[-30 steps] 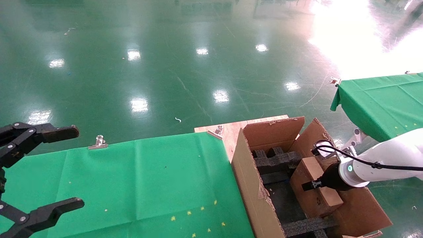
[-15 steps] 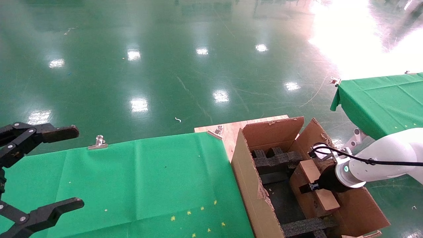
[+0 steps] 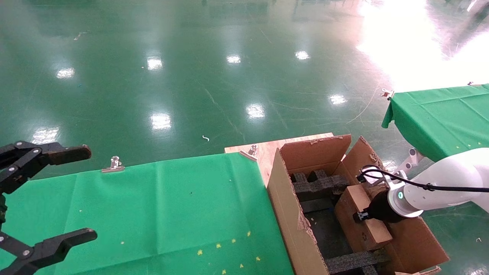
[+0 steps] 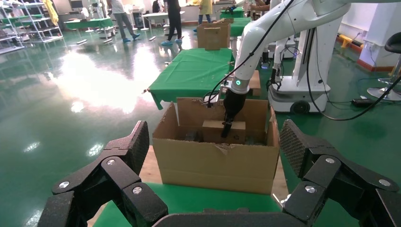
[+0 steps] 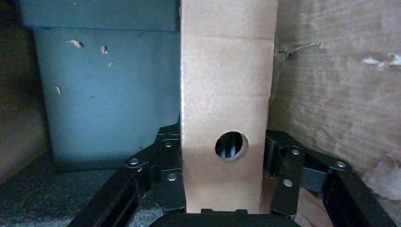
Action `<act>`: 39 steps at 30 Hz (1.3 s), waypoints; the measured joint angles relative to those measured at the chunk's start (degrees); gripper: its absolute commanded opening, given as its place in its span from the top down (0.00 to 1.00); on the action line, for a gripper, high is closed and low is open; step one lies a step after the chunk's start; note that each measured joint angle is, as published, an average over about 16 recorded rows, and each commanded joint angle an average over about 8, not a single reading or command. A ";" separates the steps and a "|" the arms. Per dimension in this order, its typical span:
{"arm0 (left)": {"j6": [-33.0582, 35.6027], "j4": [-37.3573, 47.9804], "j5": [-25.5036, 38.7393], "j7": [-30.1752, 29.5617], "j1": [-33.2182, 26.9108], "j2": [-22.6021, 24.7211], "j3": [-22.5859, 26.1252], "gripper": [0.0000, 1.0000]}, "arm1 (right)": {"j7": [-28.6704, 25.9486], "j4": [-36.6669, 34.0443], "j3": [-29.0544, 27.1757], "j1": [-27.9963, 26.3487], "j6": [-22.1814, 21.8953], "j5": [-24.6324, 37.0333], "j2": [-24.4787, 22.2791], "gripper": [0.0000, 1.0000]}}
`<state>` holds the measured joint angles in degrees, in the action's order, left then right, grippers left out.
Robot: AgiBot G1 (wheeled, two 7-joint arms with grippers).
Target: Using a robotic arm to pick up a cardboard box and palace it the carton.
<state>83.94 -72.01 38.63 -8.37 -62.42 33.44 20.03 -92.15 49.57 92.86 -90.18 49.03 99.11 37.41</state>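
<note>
Cardboard fills the right side of the head view: the carton [image 3: 284, 214] stands at the right end of the green-covered desk [image 3: 160, 214], flaps up and ragged, with black foam [image 3: 317, 187] across its far end and another strip near its front. Inside it, against the right wall, the box [image 3: 359, 221] sits tilted, its long top face sloping down toward the front.

The right gripper [image 3: 361, 216] reaches into the carton from the right on the white arm [image 3: 443, 187], a black cable looping over the wrist and a green light showing on the collar. In the right wrist view its fingers [image 5: 165, 175] are opening to let go of the box [image 5: 227, 109], 1 on each side, beside its 2 broad faces, with the narrow face and its round hole [image 5: 231, 146] turned to the camera. Carton wall is just beside the box on one side, a dark panel on the other.

The left gripper [image 3: 57, 194] hangs over the left end of the desk, well apart from the carton, its fingers spread wide and grasping nothing. From the left wrist view the carton [image 4: 222, 161] stands beyond those fingers [image 4: 127, 151], with the arm [image 4: 265, 38] dipping into it and the box [image 4: 215, 130] showing above the front wall. A second green desk [image 3: 443, 118] stands off to the right.
</note>
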 measured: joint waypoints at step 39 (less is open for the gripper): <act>0.00 0.01 -0.01 0.01 -0.01 -0.01 0.02 0.00 | 0.23 16.84 -6.93 -16.14 2.45 -1.63 -5.95 0.00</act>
<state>83.94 -72.01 38.61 -8.35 -62.43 33.44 20.05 -91.92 66.40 85.92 -106.32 51.48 97.48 31.46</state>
